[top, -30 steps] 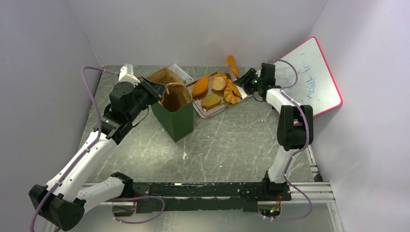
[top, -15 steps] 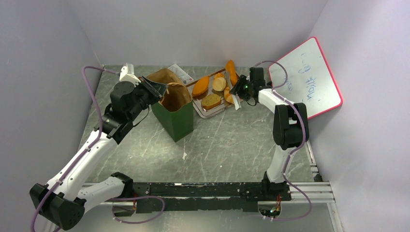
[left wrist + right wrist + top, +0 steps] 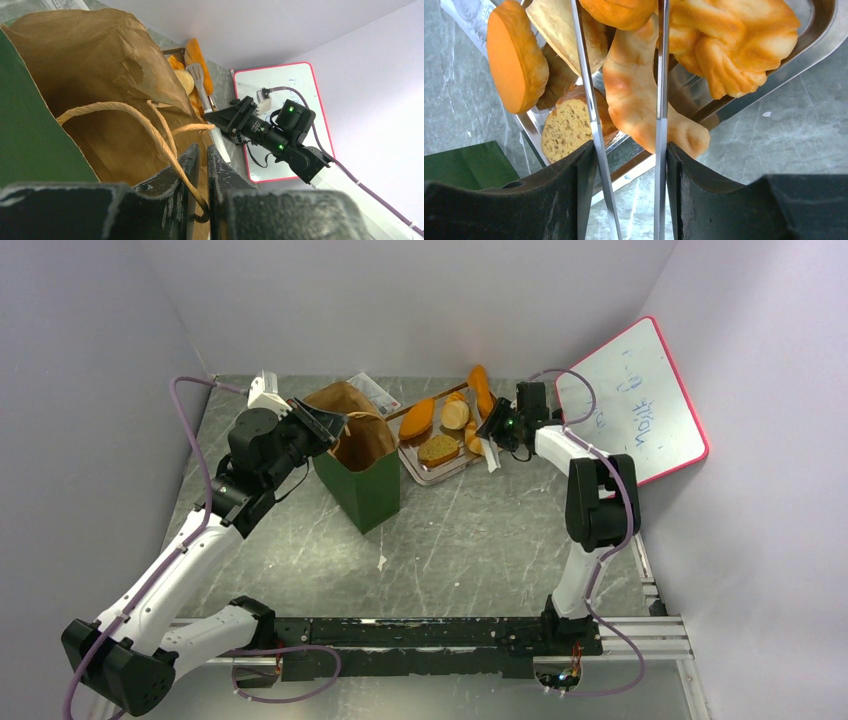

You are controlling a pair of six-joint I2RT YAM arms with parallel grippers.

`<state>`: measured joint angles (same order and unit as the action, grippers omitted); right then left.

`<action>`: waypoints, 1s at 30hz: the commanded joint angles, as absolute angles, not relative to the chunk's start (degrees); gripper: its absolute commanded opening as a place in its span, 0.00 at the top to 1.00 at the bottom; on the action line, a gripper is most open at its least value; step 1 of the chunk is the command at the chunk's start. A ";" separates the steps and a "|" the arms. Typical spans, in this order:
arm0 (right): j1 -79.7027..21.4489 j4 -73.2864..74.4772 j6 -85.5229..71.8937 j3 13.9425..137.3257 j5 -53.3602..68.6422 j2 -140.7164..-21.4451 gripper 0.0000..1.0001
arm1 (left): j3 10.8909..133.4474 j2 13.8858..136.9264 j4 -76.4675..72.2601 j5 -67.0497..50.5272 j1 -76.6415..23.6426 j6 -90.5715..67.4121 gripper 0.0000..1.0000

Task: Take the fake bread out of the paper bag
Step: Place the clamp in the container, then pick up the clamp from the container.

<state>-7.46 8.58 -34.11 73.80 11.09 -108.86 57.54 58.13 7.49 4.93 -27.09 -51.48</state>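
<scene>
Paper bag (image 3: pixel 362 472) upright mid-table, rope handle (image 3: pixel 115 106) pinched in closed left claw (image 3: pixel 202 152) at its 10 o'clock. Bread (image 3: pixel 438 449) out on tray (image 3: pixel 819 27) at bag's 2 o'clock. Right claw (image 3: pixel 497 428) at tray's 3 o'clock, clamped on tongs (image 3: pixel 660 75), blades apart over bread.

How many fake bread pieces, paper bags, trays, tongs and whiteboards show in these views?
fake bread pieces: 6
paper bag: 1
metal tray: 1
tongs: 1
whiteboard: 1
Total: 10
</scene>
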 commanded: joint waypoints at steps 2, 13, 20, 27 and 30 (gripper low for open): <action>-6.89 9.95 -34.54 72.66 9.29 -105.30 0.49 | 57.58 57.86 5.76 3.43 -26.80 -51.90 0.93; -6.68 9.48 -34.73 69.75 8.95 -101.28 0.48 | 57.54 58.10 5.60 3.16 -26.80 -52.19 0.93; -6.41 5.94 -34.49 65.37 4.83 -100.01 0.49 | 56.87 57.75 5.68 3.43 -26.81 -52.26 0.93; -5.05 3.80 -35.05 63.17 5.24 -101.41 0.52 | 57.04 58.00 5.83 3.87 -26.76 -51.94 0.93; -5.01 3.63 -34.83 63.57 6.76 -103.02 0.56 | 56.89 58.25 5.74 3.95 -26.81 -52.01 0.93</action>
